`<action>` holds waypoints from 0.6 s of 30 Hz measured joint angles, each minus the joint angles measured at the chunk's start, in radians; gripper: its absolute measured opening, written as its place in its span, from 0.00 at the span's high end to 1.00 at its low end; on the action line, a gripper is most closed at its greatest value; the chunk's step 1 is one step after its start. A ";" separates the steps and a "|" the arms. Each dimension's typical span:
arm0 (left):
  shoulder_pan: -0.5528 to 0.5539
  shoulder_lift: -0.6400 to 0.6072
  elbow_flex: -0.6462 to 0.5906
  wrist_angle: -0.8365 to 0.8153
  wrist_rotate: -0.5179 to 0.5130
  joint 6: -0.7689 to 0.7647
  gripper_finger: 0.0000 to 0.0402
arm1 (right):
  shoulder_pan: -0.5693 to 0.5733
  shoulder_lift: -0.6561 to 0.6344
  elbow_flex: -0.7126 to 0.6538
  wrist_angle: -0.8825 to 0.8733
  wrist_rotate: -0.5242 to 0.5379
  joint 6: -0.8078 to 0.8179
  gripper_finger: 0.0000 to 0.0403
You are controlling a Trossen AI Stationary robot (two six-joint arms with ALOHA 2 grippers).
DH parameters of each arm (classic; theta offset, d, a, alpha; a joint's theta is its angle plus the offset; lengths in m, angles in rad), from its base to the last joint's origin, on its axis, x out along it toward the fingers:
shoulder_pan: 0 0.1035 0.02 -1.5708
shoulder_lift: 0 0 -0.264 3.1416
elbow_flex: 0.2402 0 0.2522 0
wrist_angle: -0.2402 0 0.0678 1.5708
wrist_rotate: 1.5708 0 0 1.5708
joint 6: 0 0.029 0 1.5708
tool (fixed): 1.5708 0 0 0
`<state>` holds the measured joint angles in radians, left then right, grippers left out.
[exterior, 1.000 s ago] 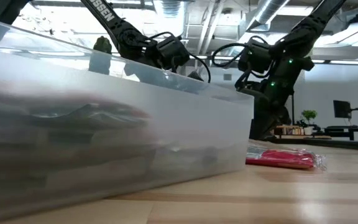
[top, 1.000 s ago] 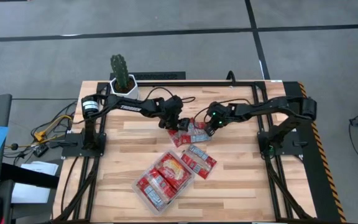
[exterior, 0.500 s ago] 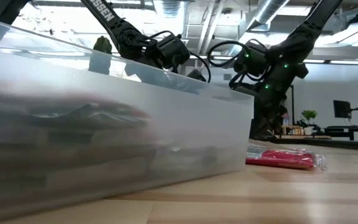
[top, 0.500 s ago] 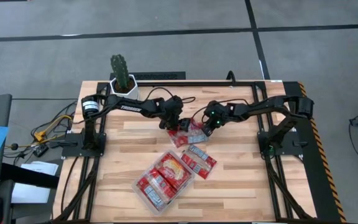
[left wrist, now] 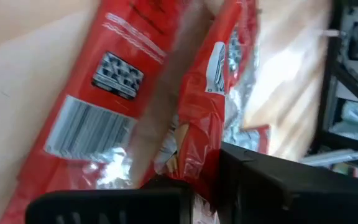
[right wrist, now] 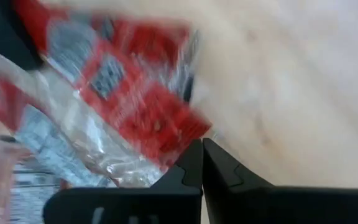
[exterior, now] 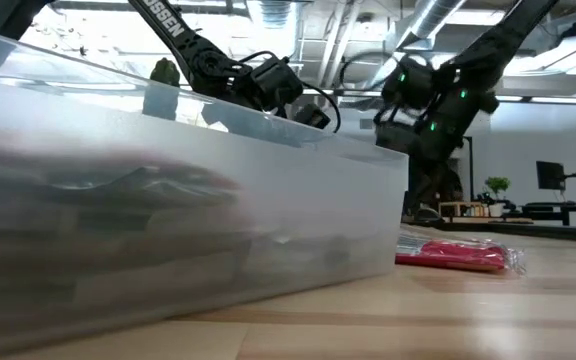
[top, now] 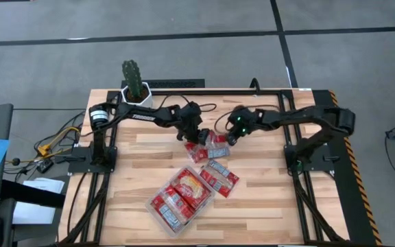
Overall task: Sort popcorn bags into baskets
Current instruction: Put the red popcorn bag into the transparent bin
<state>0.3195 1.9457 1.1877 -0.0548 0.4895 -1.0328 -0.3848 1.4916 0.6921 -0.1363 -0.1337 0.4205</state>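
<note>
Several red popcorn bags (top: 210, 146) lie in a loose pile on the wooden table's middle. My left gripper (top: 196, 138) is at the pile's left side, shut on one red bag (left wrist: 194, 106). My right gripper (top: 226, 139) is at the pile's right side, shut at the edge of another red bag (right wrist: 123, 93). Two more bags (top: 219, 177) lie flat nearer the front. The clear plastic tray (top: 149, 204) near the front holds several bags (top: 184, 192). It fills the low view's left (exterior: 218, 200). My left gripper pinches a red bag between its two fingers at a creased edge (left wrist: 199, 163). The bag stands on edge and runs away from the fingers, beside another bag (left wrist: 98, 106) that lies flat on the table. My right gripper has its fingers closed on nothing, in front of the corner (right wrist: 190, 138) of a red bag. The bag spreads away from the fingertips with its crinkled clear seam showing. Whether it is clear of the table cannot be told.
A white pot with a cactus (top: 134, 86) stands at the table's far left. One red bag (exterior: 458, 255) lies flat on the wood right of the tray in the low view. Bare wood lies at the table's right and near left.
My right gripper has risen and drawn a little toward the table's right and far side, staying shut. The bag in its wrist view is blurred by motion. My left gripper has stayed at the pile's left side.
</note>
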 joint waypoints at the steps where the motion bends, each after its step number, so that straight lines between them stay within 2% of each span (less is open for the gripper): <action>1: 0.006 -0.005 0.000 -0.001 0.017 0.002 0.97 | -0.011 -0.025 0.007 -0.007 0.000 -0.008 0.95; 6: 0.033 -0.048 0.000 -0.007 0.123 0.044 0.98 | -0.077 -0.195 0.005 -0.099 0.003 -0.036 0.92; 12: 0.042 -0.121 0.033 -0.040 0.351 0.125 0.99 | -0.150 -0.365 0.005 -0.169 0.008 -0.055 0.94; 15: 0.024 -0.177 0.069 -0.119 0.479 0.164 0.99 | -0.168 -0.416 0.005 -0.211 0.024 -0.087 0.95; 18: -0.017 -0.236 0.116 -0.243 0.527 0.272 0.99 | -0.176 -0.439 0.004 -0.263 0.044 -0.101 0.96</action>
<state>0.3028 1.7096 1.3036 -0.2978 1.0165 -0.7606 -0.5606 1.0525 0.6964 -0.3988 -0.0901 0.3199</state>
